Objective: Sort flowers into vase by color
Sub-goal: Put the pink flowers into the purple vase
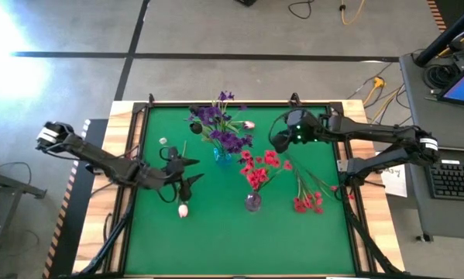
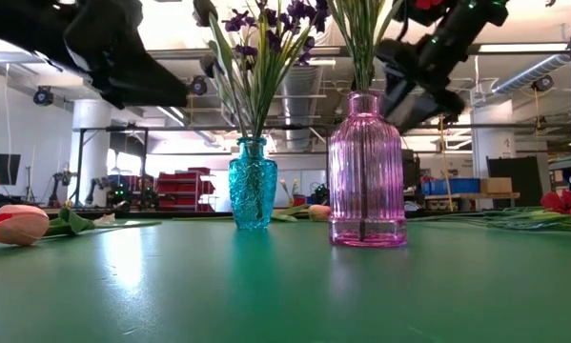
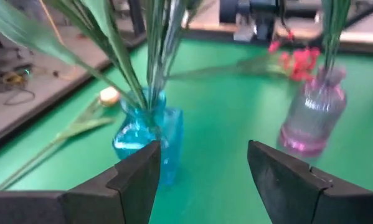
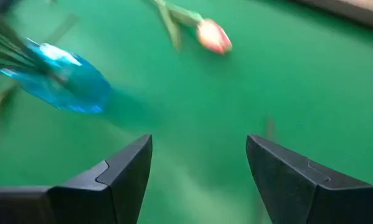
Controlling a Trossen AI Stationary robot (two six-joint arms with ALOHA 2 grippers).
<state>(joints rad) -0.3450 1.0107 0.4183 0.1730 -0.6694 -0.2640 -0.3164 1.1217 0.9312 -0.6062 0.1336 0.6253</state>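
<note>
A blue vase [image 1: 222, 156] [image 2: 254, 181] holds the purple flowers [image 1: 218, 122]. A pink vase [image 1: 252, 202] [image 2: 366, 171] holds red flowers [image 1: 259, 167]. More red flowers [image 1: 308, 201] [image 2: 566, 202] lie flat on the mat, right of the pink vase. One white-pink tulip [image 1: 183, 209] [image 2: 13, 225] lies near the left gripper, and another [image 1: 249, 124] [image 4: 214, 36] lies by the far edge. My left gripper [image 1: 188, 171] [image 3: 202, 168] is open, left of the blue vase [image 3: 146, 140] and pointing at it. My right gripper [image 1: 281, 142] [image 4: 198, 168] is open above the mat, right of the blue vase [image 4: 61, 78].
A small pale bud [image 1: 163, 141] lies on the mat toward the far left. The green mat [image 1: 216, 244] has a raised frame around it. A desk with a keyboard [image 1: 455, 180] stands to the right of the table.
</note>
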